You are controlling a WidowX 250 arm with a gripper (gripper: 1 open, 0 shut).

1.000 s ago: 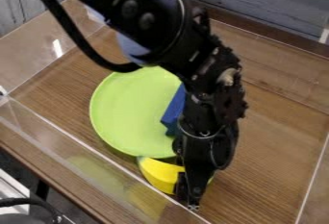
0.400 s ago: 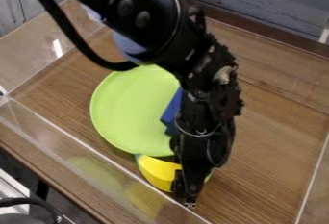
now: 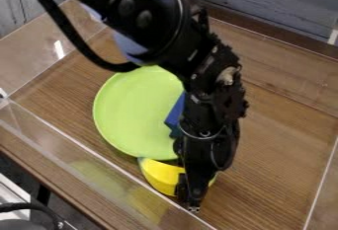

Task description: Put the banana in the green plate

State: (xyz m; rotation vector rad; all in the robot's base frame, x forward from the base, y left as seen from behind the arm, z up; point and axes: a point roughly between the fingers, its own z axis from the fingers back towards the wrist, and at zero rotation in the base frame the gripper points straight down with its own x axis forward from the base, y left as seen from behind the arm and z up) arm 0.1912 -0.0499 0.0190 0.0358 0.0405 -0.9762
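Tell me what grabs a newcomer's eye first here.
The big black robot arm cuts across the middle, reaching down to the near edge of the wooden table. Under it lies the green plate, the brightest thing in view. At the arm's tip, just off the plate's near rim, sits the yellow banana.

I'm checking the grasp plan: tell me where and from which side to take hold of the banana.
Grip the banana across its short, chunky middle, coming straight down from above. It lies flat on the wood just off the green plate rim, close to the clear wall, so a side approach looks cramped. The gripper already points down there, shut; whether it holds the banana is hidden.
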